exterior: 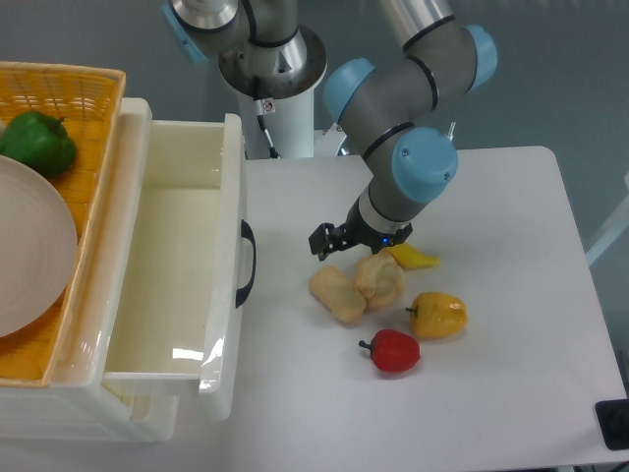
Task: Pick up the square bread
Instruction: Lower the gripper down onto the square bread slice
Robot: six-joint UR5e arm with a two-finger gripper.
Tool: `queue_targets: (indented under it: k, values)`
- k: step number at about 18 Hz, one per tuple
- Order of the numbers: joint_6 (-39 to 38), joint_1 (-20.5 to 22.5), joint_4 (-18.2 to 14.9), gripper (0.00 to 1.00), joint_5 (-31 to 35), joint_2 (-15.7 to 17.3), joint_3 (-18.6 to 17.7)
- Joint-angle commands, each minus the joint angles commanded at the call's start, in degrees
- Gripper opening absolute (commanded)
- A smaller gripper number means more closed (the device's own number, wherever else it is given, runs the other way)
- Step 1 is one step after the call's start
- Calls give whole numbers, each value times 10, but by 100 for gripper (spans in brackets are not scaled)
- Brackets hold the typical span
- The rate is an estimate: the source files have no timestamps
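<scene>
Single fixed cam, high front view, mid range, angled down over table [491, 393] toward arm base [272, 59].

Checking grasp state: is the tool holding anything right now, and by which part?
Nothing held. The tool hangs open above the square bread and the bread roll, both of which lie on the table.

The grey tubular metal robot arm [393, 93] bore light-blue round plastic joint caps [425, 165], rose from a round grey base on a white pedestal [278, 118] with a thin black cable, and ended in a small black two-finger gripper [354, 239].
</scene>
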Motion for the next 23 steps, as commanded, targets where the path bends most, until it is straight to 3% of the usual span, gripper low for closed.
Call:
queue_targets:
  k: [7,10,23]
  values:
    - [-59,-9,2,100,31,-32,7]
    - [-91,-13,1,100,34,-42,35]
    - [-126,-30,6,100,61,-62,13]
